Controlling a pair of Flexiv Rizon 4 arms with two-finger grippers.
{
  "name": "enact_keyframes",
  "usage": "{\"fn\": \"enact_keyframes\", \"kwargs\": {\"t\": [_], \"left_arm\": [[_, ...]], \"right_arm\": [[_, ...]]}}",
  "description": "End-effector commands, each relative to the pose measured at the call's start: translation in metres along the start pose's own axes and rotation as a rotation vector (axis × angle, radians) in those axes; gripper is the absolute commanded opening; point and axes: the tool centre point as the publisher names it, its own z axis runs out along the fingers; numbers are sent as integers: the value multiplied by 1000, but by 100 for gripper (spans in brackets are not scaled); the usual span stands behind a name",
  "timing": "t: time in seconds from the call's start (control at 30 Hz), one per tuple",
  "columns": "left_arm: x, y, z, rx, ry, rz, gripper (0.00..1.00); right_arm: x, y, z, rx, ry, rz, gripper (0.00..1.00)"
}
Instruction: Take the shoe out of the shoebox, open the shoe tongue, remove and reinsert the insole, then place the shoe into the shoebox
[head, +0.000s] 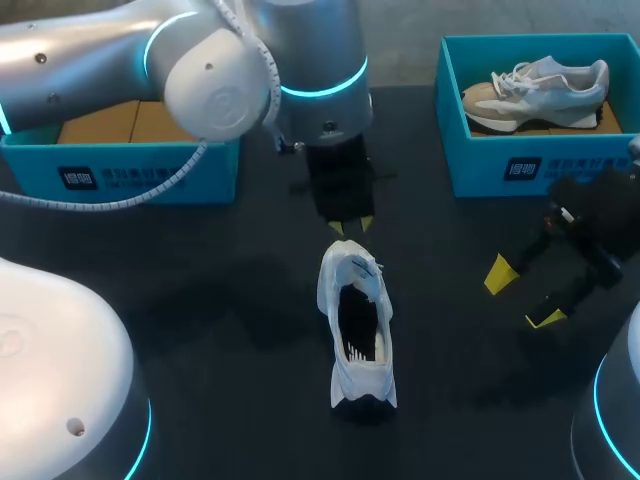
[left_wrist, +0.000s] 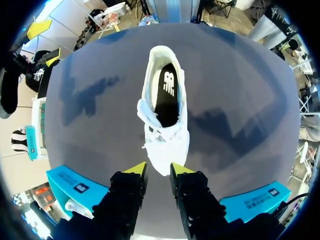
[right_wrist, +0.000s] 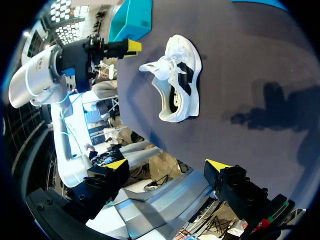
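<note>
Left gripper (head: 351, 226) hovers at the toe of the shoe (head: 357, 325), fingers narrowly apart and empty; right gripper (head: 520, 295) gapes wide, empty. Probably best to pin the toe, then pinch the insole (left_wrist: 168, 95) by its heel edge

Overhead light falls evenly on the dark table (head: 200, 300), casting soft shadows. The white shoe (head: 357, 335) glares brightly against it

Dark matte table (head: 215, 320), soft shadows across its surface

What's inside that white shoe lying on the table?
A black insole lines the white shoe. Its front end cannot be seen, as the shoe's laced upper covers it.
</note>
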Motion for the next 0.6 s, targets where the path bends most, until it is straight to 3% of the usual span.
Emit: {"fn": "enact_keyframes", "kwargs": {"t": [0.03, 0.23, 0.6], "left_arm": [[-5, 0, 7, 21, 15, 12, 31], [-3, -9, 19, 66, 19, 24, 25], [11, -32, 39, 140, 27, 32, 24]], "right_arm": [[-1, -1, 1, -2, -1, 1, 100], [-1, -1, 1, -2, -1, 1, 100], [-1, -1, 1, -2, -1, 1, 100]]}}
